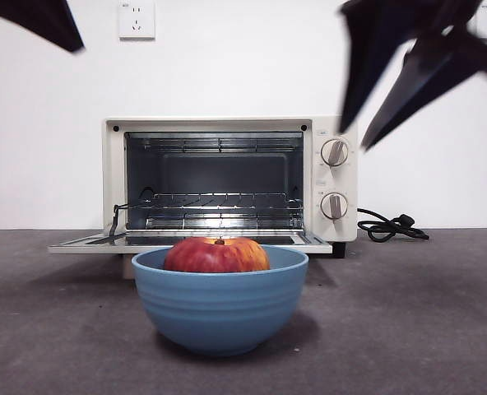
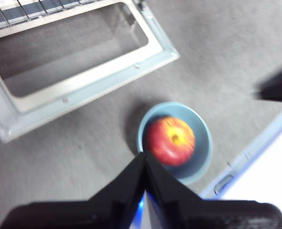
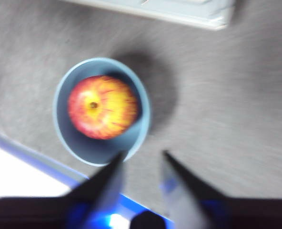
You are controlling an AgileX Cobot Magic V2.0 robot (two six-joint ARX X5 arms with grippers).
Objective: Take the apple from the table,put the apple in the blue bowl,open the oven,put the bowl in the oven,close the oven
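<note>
With the round red-and-yellow apple already sitting in the deep matte blue bowl and the cream-white toaster oven open behind it, its door flat, carrying the bowl inside and closing up remain. Above the bowl, the right gripper hangs spread and empty; the left gripper is pressed together.

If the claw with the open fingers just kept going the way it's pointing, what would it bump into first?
Probably the blue bowl: the right gripper aims down beside its rim, one finger over the edge. Depth is unclear, so it might just miss and meet the table.
</note>
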